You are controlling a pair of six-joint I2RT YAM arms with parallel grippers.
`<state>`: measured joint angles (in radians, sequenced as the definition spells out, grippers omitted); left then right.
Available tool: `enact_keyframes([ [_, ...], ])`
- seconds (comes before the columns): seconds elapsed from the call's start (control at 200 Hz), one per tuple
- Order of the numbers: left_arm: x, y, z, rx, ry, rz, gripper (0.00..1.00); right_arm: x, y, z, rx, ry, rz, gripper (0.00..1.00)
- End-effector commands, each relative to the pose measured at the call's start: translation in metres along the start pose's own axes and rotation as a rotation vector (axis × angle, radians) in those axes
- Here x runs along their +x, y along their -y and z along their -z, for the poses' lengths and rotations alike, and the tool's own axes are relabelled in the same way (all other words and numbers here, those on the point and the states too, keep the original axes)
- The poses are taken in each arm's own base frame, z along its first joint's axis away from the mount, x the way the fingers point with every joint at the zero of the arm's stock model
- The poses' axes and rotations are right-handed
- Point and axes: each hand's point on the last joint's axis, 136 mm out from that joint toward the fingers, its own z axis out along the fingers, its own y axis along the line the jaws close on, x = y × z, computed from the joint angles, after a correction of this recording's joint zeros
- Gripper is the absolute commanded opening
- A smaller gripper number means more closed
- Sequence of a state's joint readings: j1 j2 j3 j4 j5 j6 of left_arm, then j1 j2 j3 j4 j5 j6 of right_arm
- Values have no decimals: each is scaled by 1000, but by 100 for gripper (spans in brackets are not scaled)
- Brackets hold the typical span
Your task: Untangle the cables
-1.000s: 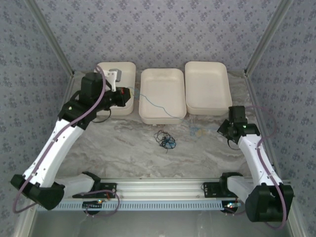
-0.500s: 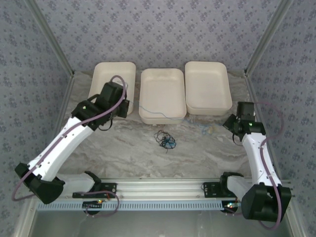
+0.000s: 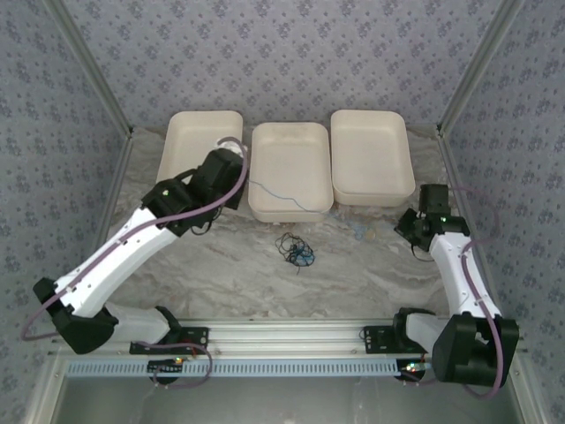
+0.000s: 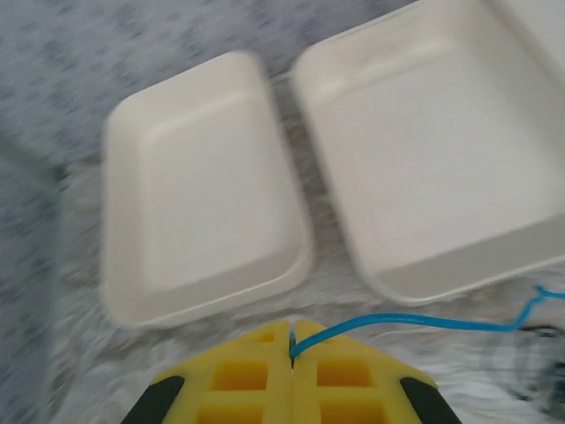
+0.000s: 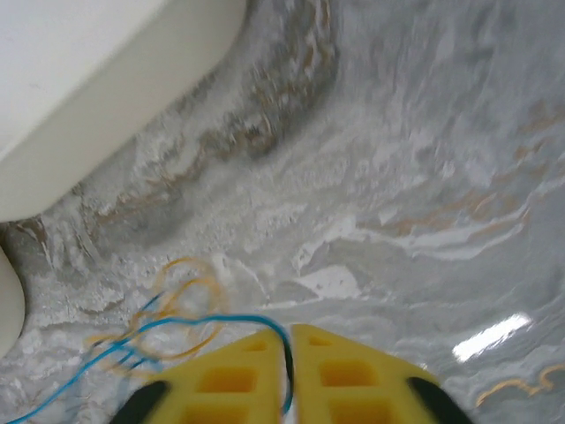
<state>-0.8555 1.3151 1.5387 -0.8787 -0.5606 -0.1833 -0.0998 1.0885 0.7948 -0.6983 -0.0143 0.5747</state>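
Observation:
A thin blue cable (image 3: 281,192) runs from my left gripper (image 3: 237,187) across the middle tray to the marble near my right gripper (image 3: 404,228). In the left wrist view the yellow fingers of the left gripper (image 4: 291,340) are pressed shut on the blue cable (image 4: 424,322), which leads off to the right. In the right wrist view the right gripper (image 5: 289,340) has its jaws a little apart, with the blue cable (image 5: 177,325) lying in the narrow gap. Yellow-tan cable loops (image 5: 181,291) lie just beyond. A small black and blue tangle (image 3: 296,249) rests mid-table.
Three white trays stand side by side at the back: left tray (image 3: 201,146), middle tray (image 3: 287,172), right tray (image 3: 371,159). An aluminium rail (image 3: 291,340) crosses the near edge. Patterned walls close in the sides.
My left arm has turned its gripper almost on the spot, still gripping the blue cable. The right gripper's jaws have parted slightly.

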Motion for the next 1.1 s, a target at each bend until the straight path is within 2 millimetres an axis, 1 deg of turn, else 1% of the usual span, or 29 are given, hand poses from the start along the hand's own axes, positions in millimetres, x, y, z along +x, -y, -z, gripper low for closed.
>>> enact_keyframes([
  [0.0,-43,60,15,264,108,1,0,11,-4,-5,-42,-41,-47,34],
  [0.08,-62,85,23,369,136,8,0,14,-6,2,-73,-30,-48,51],
  [0.145,-77,100,29,438,153,9,0,15,-9,14,-107,-1,-77,59],
  [0.19,-88,108,34,479,167,15,0,14,-10,24,-133,26,-89,62],
  [0.285,-112,120,51,554,216,27,0,13,-18,47,-208,79,-115,66],
  [0.29,-112,120,50,555,214,26,0,13,-18,48,-215,80,-117,66],
  [0.3,-119,120,56,564,233,32,0,13,-20,51,-228,83,-120,67],
  [0.315,-124,120,61,575,247,37,0,13,-23,54,-248,85,-127,68],
  [0.355,-134,123,70,608,272,42,0,16,-31,60,-303,71,-142,69],
  [0.42,-147,128,83,657,298,45,0,26,-46,64,-388,16,-184,71],
  [0.44,-150,130,88,676,307,45,0,30,-53,66,-431,-14,-184,72],
  [0.495,-156,136,95,715,317,43,0,38,-69,70,-516,-74,-237,74],
  [0.535,-159,139,100,741,322,41,0,46,-79,73,-565,-130,-311,76],
  [0.62,-160,145,105,780,327,42,0,48,-111,85,-731,-192,-429,79],
  [0.71,-161,148,108,801,330,48,0,50,-125,94,-789,-218,-523,81],
  [0.754,-162,147,110,805,339,57,0,47,-128,101,-802,-200,-531,80],
  [0.874,-171,139,116,788,369,78,0,45,-113,105,-681,-119,-458,75],
  [0.924,-177,136,121,785,386,84,0,45,-114,104,-685,-111,-423,75],
  [1.039,-186,141,128,818,392,74,0,62,-122,96,-724,-200,-413,74],
  [1.094,-189,146,130,847,390,68,0,70,-130,94,-768,-238,-398,70],
])
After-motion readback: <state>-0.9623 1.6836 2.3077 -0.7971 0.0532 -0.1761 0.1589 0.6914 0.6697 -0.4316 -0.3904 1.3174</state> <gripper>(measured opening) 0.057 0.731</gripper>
